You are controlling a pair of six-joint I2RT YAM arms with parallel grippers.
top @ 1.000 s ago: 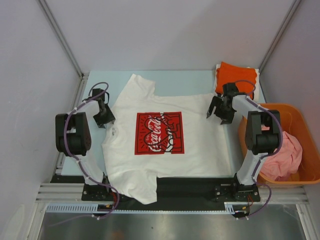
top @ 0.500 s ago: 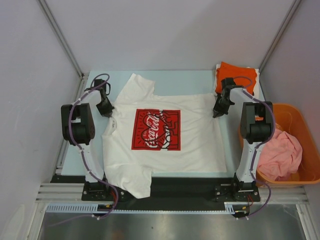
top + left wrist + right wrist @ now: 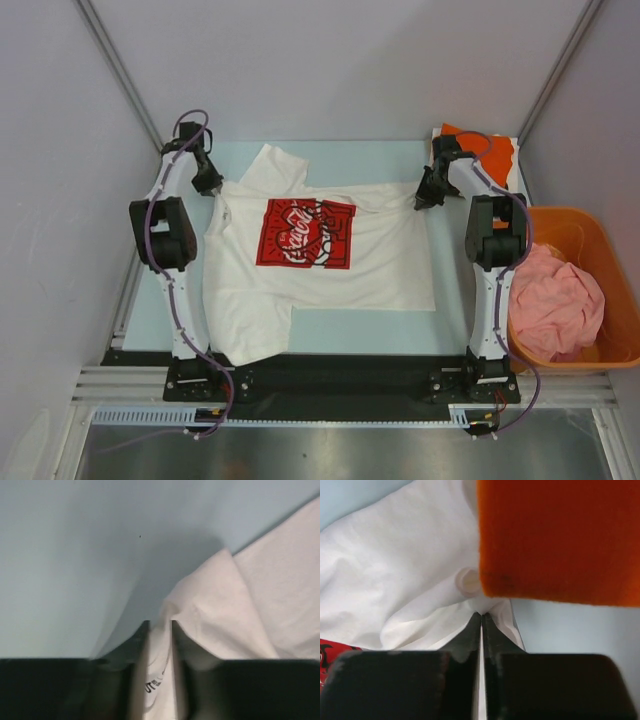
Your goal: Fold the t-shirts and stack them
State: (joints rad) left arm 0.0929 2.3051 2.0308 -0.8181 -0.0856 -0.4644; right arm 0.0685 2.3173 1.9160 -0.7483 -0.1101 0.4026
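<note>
Top external view gave us the white t-shirt (image 3: 320,280) spread over the middle of the table (image 3: 370,160), its red-and-black print (image 3: 305,232) facing up and its lower part lying flat toward the near edge. We saw the left gripper (image 3: 212,185) at the shirt's far left side, near the table's far left corner, and the right gripper (image 3: 425,197) at its far right side. The cloth between them was gathered into a creased ridge. Left wrist view showed us the left gripper slightly open and letting go of a fold of white cloth bearing a printed label (image 3: 151,686). Right wrist view showed us the right gripper pressed tight, a thin white edge of the same shirt pinched in it. We found the folded orange t-shirt (image 3: 490,150) at the far right corner, just beside the right gripper. The pink t-shirt (image 3: 555,305) lay crumpled in the orange plastic basket (image 3: 600,222) beside the table's right edge
</note>
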